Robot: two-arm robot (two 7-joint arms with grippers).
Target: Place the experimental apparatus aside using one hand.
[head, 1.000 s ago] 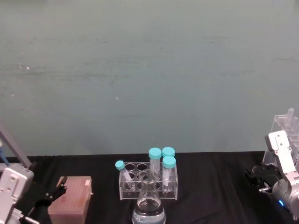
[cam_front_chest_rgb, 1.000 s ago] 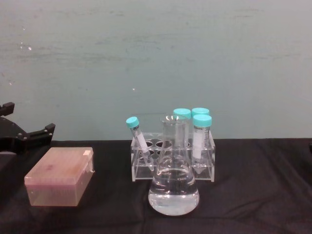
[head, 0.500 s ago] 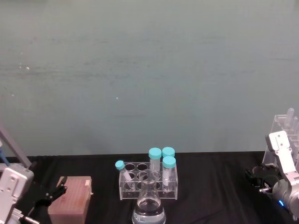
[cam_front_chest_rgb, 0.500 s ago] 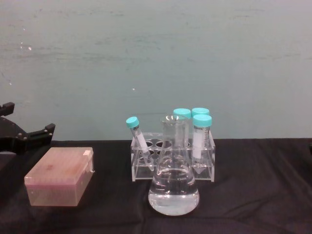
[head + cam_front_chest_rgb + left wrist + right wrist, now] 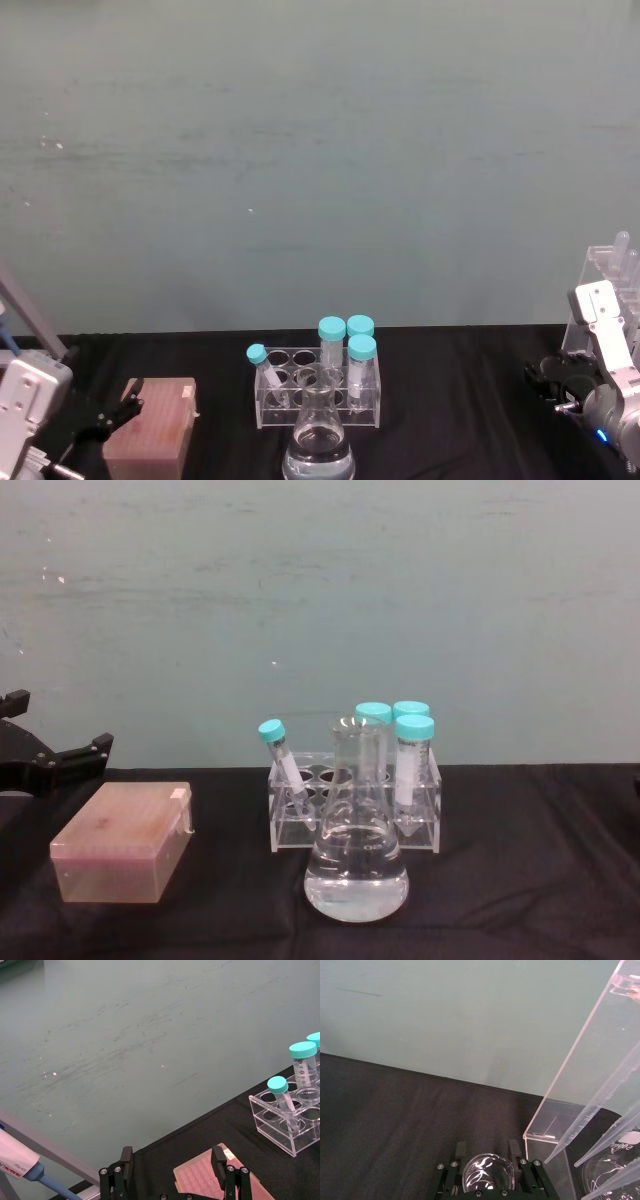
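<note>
In the head view, the conical flask (image 5: 318, 442) stands at the front centre of the black cloth (image 5: 450, 400), just in front of a low clear tube rack (image 5: 272, 408) that carries four teal-capped tubes (image 5: 361, 368). At the far right a tall acrylic rack (image 5: 612, 275) rises just behind your right gripper (image 5: 553, 385). Your left gripper (image 5: 105, 422) sits low at the left, just beside a pink tip box (image 5: 152, 440).

In the left wrist view, the left gripper is spread wide and holds nothing.

In the right wrist view, the right gripper is set around a small round glass vessel (image 5: 487, 1175), probably a beaker. You cannot tell whether it pinches the glass or only stands around it. The acrylic rack is just beside it, and long thin clear tubes (image 5: 592, 1120) lean out of it.

In the chest view, the flask has clear liquid in its wide bottom and a narrow neck. I judge it heavy at the base, smooth, slippery and fragile, so take it at the neck and keep it upright. The acrylic rack looks stiff, light and top-heavy; hold it low on a wall.
</note>
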